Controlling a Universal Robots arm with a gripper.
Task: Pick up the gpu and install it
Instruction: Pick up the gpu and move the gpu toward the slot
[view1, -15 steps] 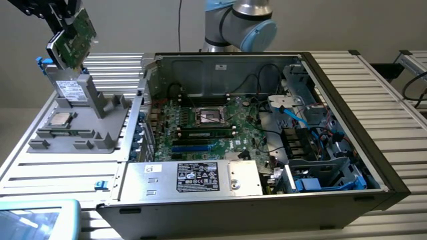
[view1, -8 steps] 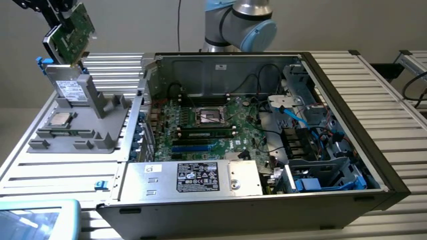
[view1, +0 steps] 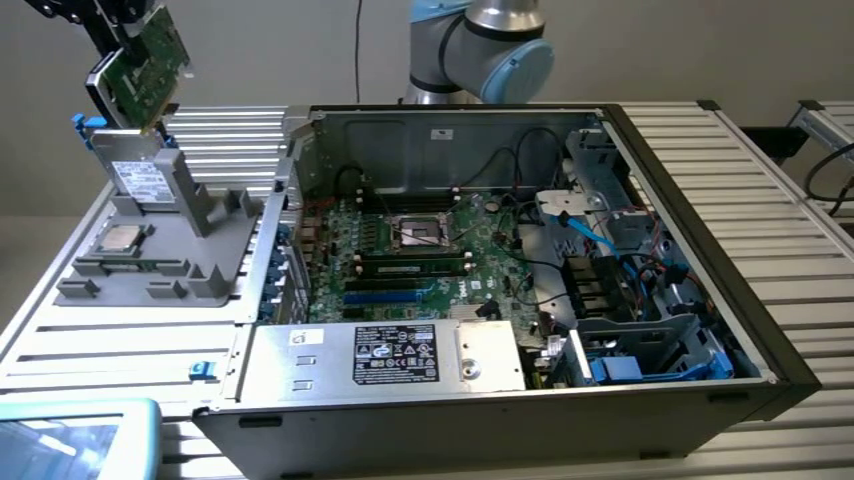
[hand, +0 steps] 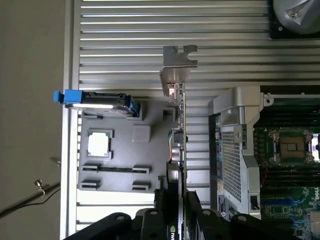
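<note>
Ribbed metal table (view1: 747, 200) is carrying a grey tray (view1: 200, 255) holding a silver drive (view1: 138, 175); black gripper (hand: 177, 196) is clamping the green gpu (hand: 178, 125) above it.

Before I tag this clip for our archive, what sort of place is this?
Probably a robotics lab bench for PC assembly: an open computer case with its motherboard exposed, a grey parts holder on a slatted aluminium table, and a claw holding a gpu.
</note>
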